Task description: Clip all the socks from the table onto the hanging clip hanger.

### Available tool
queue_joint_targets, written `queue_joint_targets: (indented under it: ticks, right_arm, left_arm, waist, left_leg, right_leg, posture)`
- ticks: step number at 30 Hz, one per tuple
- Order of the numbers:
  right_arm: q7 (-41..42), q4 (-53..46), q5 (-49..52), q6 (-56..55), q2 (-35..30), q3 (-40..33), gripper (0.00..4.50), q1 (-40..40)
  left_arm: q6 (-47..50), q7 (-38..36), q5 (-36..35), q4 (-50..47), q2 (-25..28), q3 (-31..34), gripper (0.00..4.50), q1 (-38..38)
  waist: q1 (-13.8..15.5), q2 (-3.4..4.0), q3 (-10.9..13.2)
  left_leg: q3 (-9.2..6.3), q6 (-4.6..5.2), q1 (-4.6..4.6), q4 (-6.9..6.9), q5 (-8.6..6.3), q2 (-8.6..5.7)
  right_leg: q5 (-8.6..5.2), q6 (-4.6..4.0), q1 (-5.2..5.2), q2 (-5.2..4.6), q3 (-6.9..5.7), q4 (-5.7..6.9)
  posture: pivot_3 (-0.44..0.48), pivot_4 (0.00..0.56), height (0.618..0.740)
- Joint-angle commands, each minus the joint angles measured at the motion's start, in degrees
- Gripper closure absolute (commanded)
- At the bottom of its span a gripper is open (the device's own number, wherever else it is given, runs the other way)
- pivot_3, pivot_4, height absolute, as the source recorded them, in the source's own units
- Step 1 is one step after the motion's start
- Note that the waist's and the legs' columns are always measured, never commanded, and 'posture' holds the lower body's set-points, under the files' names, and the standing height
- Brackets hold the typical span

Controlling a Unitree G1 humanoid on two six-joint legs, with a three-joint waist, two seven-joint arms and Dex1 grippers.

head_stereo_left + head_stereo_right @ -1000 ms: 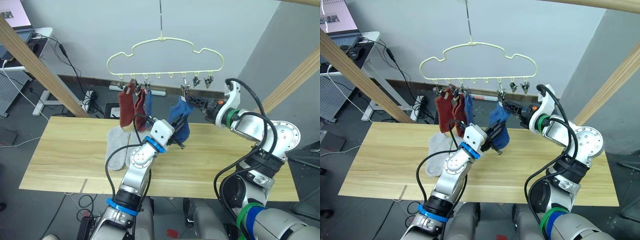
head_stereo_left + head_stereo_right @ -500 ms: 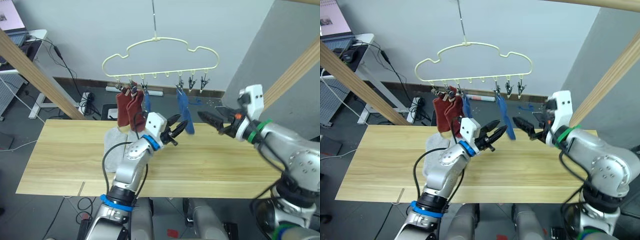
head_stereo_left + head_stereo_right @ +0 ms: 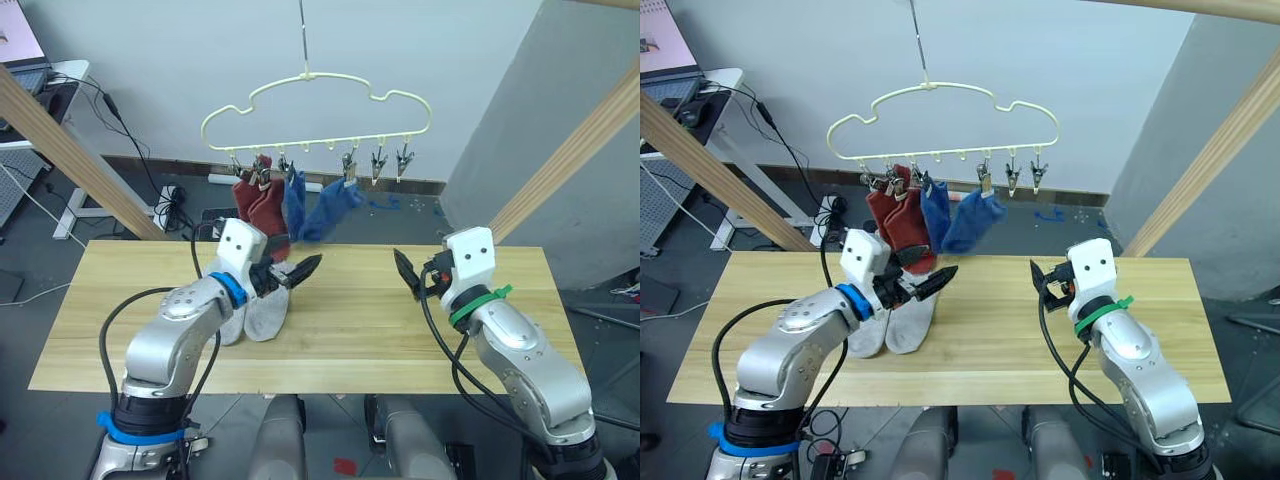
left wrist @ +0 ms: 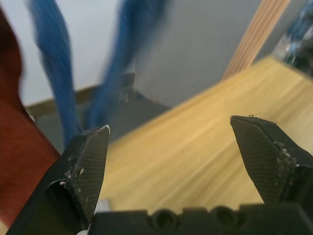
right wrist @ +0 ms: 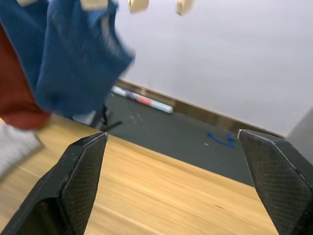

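Grey wall and dark floor behind; foreground, the long light-wood table (image 3: 400, 330) lying crosswise.

Clip hanger (image 3: 316, 112): pale yellow wire, hung above the table's far edge, row of dark clips along its lower bar.

Socks, clipped: two rust red socks (image 3: 257, 203) at the left end of the row; two blue socks (image 3: 318, 203) beside them, the right one swung out sideways, apparently mid-sway. Clips at the right end carry nothing.

Socks, on table: two light grey socks (image 3: 262, 312) lying side by side on the left half, below the red pair.

Left gripper (image 3: 297, 272): above the grey pair, fingers spread wide, nothing between them.

Right gripper (image 3: 408, 275): over the right half of the table, well apart from the socks, fingers spread wide, nothing held.

Wooden rail frame (image 3: 60, 150): slanting beams at both sides.
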Motion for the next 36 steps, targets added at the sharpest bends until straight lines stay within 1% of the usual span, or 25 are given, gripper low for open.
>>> queue_joint_targets:
  ticks: [1,4,7,9,12,13,16,17,20,22,25,28,30,33,36]
  right_arm:
    - [-1.33,0.41,-3.22,-3.58,2.17,0.61,0.63,-1.52]
    - [-2.61,2.45,-6.51,-5.21,4.57,2.63,1.65,-3.66]
    - [-3.21,4.50,-8.40,-6.49,7.12,3.65,1.65,-5.77]
    - [-3.43,5.90,-8.74,-7.51,8.51,2.70,1.65,-6.67]
    - [-2.75,8.38,-8.88,-8.72,8.81,0.35,2.51,-8.45]
    - [-2.52,9.28,-8.86,-9.07,8.68,-0.41,2.88,-9.20]
    - [-2.73,11.83,-9.29,-10.59,8.95,-1.77,2.88,-10.56]
    - [-3.04,12.00,-9.09,-10.48,9.41,-2.38,2.88,-10.90]
    - [-4.40,13.25,-9.20,-10.43,10.86,-3.87,2.88,-13.10]
    - [-4.81,14.25,-9.61,-10.98,11.68,-4.16,2.88,-14.26]
    - [-5.09,15.21,-9.96,-11.96,13.04,-3.60,2.88,-15.20]
    - [-4.81,17.07,-10.84,-13.74,14.55,-2.22,2.88,-16.33]
    - [-3.46,16.87,-11.55,-14.51,14.52,-0.81,2.88,-16.27]
    - [-2.42,15.42,-11.55,-13.67,14.48,0.23,2.88,-15.40]
    - [-1.70,13.73,-11.04,-12.51,14.79,0.82,2.88,-14.10]
  left_arm:
    - [0.49,-2.13,-6.85,-4.48,0.09,4.91,0.09,1.20]
    - [-0.42,-2.54,-7.75,-6.60,0.24,4.95,0.09,2.65]
    - [-1.38,-2.35,-7.82,-7.25,0.79,5.58,0.09,2.57]
    - [-2.38,-2.77,-7.18,-7.60,1.27,5.23,0.09,2.63]
    - [-2.78,-2.32,-7.28,-7.90,0.81,4.09,0.09,1.56]
    - [-3.28,-2.40,-7.13,-7.81,0.49,3.42,0.09,1.02]
    - [-5.10,-3.22,-6.75,-6.30,-0.70,2.02,0.09,-0.33]
    - [-5.14,-3.25,-6.98,-6.38,-1.11,1.58,0.09,-0.69]
    - [-5.02,-2.89,-7.86,-6.27,-2.06,0.89,0.09,-2.80]
    - [-4.49,-2.94,-8.31,-5.96,-1.98,1.12,0.09,-3.91]
    - [-4.26,-4.16,-8.94,-6.12,-0.69,1.79,0.09,-4.41]
    - [-5.13,-5.52,-9.09,-5.40,0.72,2.64,0.09,-4.29]
    - [-5.32,-4.95,-9.13,-6.14,0.92,3.14,0.09,-3.59]
    - [-4.85,-3.55,-9.90,-6.51,0.97,4.53,0.09,-3.21]
    - [-5.11,-3.61,-9.67,-6.89,1.28,4.74,0.09,-2.74]
  waist:
    - [0.20,0.00,0.00]
    - [0.38,-0.01,-0.01]
    - [0.91,-0.02,-0.01]
    - [1.42,-0.02,-0.01]
    - [1.69,-0.03,-0.02]
    - [1.86,-0.03,-0.03]
    - [2.01,-0.07,-0.04]
    - [2.00,-0.08,-0.05]
    - [1.58,-0.09,-0.06]
    - [1.37,-0.09,-0.06]
    - [1.22,-0.09,-0.09]
    - [1.23,-0.08,-0.11]
    - [1.42,-0.08,-0.15]
    - [1.50,-0.09,-0.18]
    - [1.79,-0.10,-0.19]
  left_leg:
    - [-0.01,0.00,0.00,0.00,0.00,0.00]
    - [0.02,-0.01,0.00,0.00,0.00,-0.02]
    - [-0.01,-0.02,0.00,0.00,0.00,-0.01]
    - [-0.03,-0.02,0.01,0.00,0.01,0.00]
    - [0.00,-0.02,0.01,0.01,0.01,-0.02]
    - [-0.01,-0.03,0.01,0.02,0.01,-0.03]
    - [-0.01,-0.02,0.01,0.07,0.01,-0.06]
    - [-0.01,-0.02,0.01,0.08,0.01,-0.06]
    - [0.00,-0.02,0.02,0.08,0.01,-0.05]
    - [0.00,-0.02,0.03,0.09,0.01,-0.03]
    - [0.03,-0.02,0.16,0.08,0.01,0.00]
    - [0.02,-0.02,0.19,0.08,0.02,0.02]
    - [0.02,-0.03,0.19,0.09,0.02,0.01]
    - [0.04,-0.03,0.17,0.13,0.02,-0.05]
    - [-0.01,-0.03,0.18,0.15,0.02,-0.04]
  right_leg:
    - [0.00,0.00,0.00,0.00,-0.01,0.00]
    - [0.00,0.00,0.00,-0.02,0.03,0.00]
    - [0.00,0.00,0.00,-0.01,0.00,0.03]
    - [0.00,-0.01,0.00,-0.01,-0.01,0.06]
    - [0.01,-0.01,0.02,-0.02,0.01,0.06]
    - [0.01,-0.01,0.03,-0.03,0.00,0.06]
    - [0.01,-0.01,0.05,-0.05,0.00,0.07]
    - [0.01,-0.01,0.06,-0.05,0.00,0.08]
    - [0.01,-0.02,0.06,-0.03,0.01,0.10]
    - [0.02,-0.02,0.05,-0.02,0.02,0.18]
    - [0.01,-0.02,0.08,0.00,0.05,0.26]
    - [0.02,-0.03,0.08,0.03,0.03,0.29]
    - [0.02,-0.04,0.09,0.02,0.03,0.30]
    - [0.02,-0.04,0.13,-0.04,0.04,0.28]
    - [0.03,-0.04,0.16,-0.03,-0.01,0.29]
  posture:
    - [0.175,0.268,0.740]
    - [0.189,0.260,0.740]
    - [0.205,0.262,0.740]
    - [0.206,0.266,0.740]
    - [0.197,0.261,0.740]
    - [0.185,0.252,0.740]
    - [0.167,0.260,0.740]
    - [0.155,0.253,0.740]
    - [0.130,0.273,0.740]
    - [0.131,0.268,0.740]
    - [0.159,0.241,0.740]
    - [0.175,0.243,0.740]
    - [0.178,0.227,0.740]
    - [0.191,0.243,0.740]
    - [0.210,0.241,0.740]
